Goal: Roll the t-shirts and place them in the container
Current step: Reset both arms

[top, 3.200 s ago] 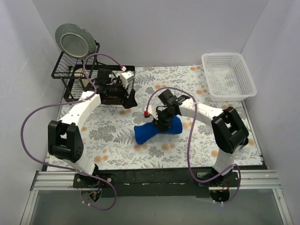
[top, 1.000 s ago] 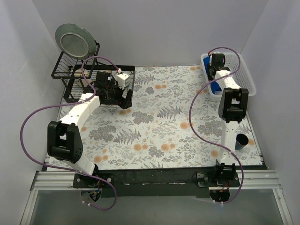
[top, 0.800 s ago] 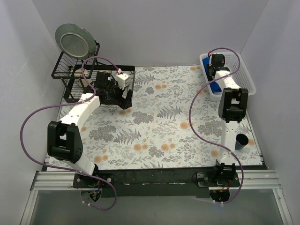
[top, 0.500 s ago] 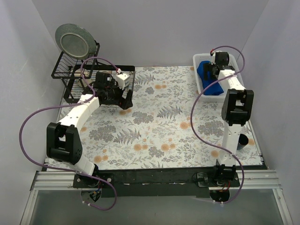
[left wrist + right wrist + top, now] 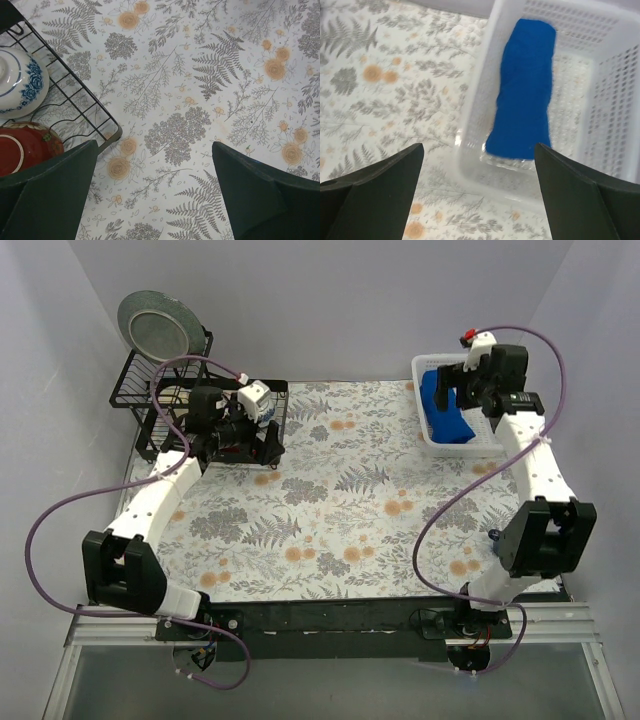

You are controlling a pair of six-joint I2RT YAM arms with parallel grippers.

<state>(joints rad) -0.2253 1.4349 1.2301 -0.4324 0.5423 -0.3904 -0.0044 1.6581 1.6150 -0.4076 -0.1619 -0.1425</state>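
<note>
The blue t-shirt (image 5: pixel 527 90) lies rolled into a thick tube inside the white basket (image 5: pixel 620 75), which sits at the 1 o'clock corner of the floral counter (image 5: pixel 340 510); in the right wrist view the roll's long axis runs from 12 o'clock down towards 7 o'clock, one end near the far wall and the other up against the near wall; it keeps to the left half of the basket floor, leaving the perforated floor bare on the right. From the top camera the same roll (image 5: pixel 445 410) points roughly from 11 to 5 o'clock along the basket's left wall (image 5: pixel 418 390).

The right fingers (image 5: pixel 375 185) are spread wide and hold nothing, hanging above the basket's near-left corner, clear of the shirt.

The left fingers (image 5: pixel 50 190) are also spread wide and empty, hovering over bare patterned cloth just beside the corner of the black wire rack (image 5: pixel 75 110) at the counter's 10 o'clock side; in that rack sit a white bowl with blue flowers (image 5: pixel 20 82) and a red bowl (image 5: pixel 25 150), and a grey plate (image 5: pixel 155 325) stands upright at its far end.
</note>
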